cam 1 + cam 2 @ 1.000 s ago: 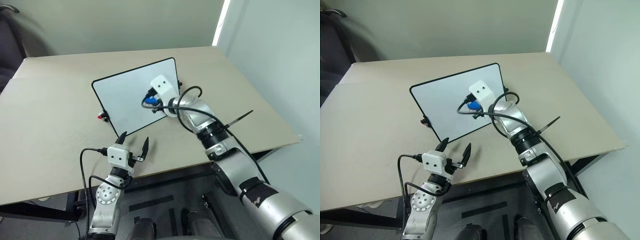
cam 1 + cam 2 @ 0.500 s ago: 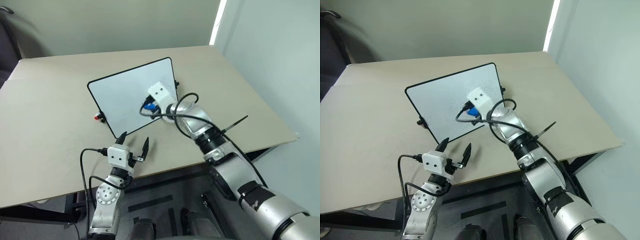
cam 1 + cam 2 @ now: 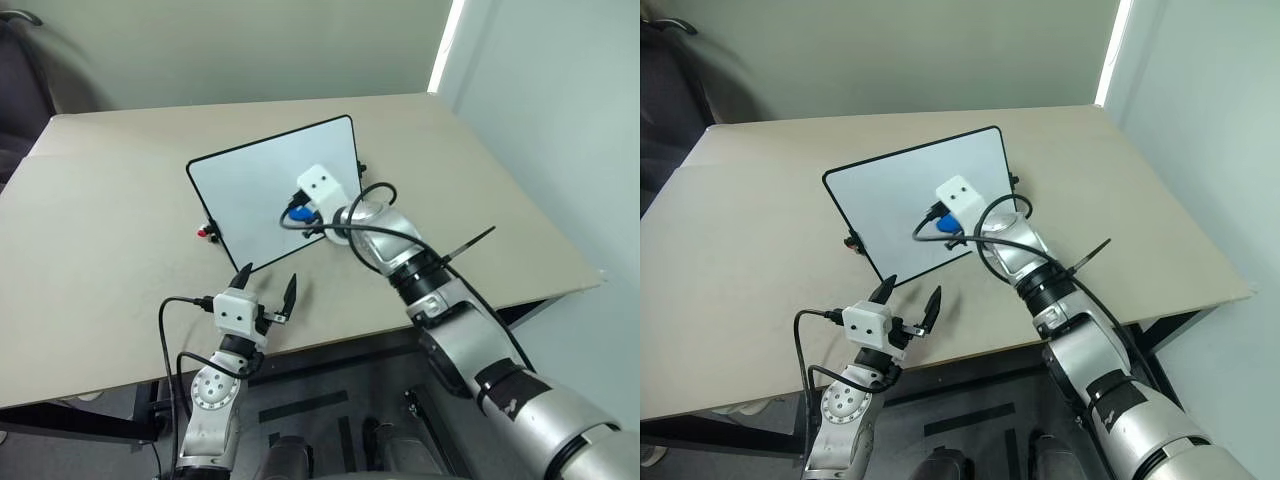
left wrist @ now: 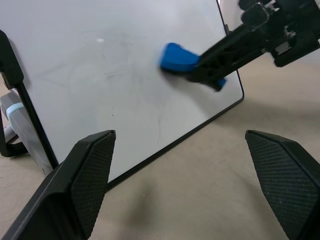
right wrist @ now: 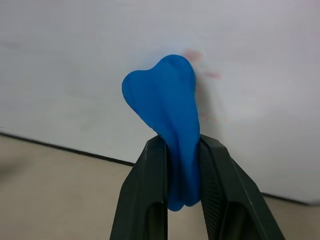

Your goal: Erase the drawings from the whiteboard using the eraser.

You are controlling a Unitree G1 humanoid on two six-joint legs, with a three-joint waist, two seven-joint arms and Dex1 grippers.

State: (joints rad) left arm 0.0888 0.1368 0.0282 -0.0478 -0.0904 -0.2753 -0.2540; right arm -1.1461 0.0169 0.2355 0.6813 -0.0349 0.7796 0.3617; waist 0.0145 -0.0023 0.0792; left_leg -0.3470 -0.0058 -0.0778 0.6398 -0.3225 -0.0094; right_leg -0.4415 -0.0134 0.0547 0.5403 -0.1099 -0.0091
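Blue, squeezed soft, the eraser [image 5: 167, 120] is clamped in the right gripper [image 5: 181, 165] against the whiteboard [image 3: 250, 185], beside faint red drawings [image 5: 202, 65].

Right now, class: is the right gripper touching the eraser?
Touching. The right wrist view shows the gripper shut on the eraser, fingers pinching both sides.

Right hand [image 5: 182, 165] clamped, left hand [image 3: 268, 285] spread.

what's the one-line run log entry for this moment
right gripper: shut on eraser | eraser: pressed to whiteboard | drawings: faint red traces beside eraser | left gripper: open, off the board
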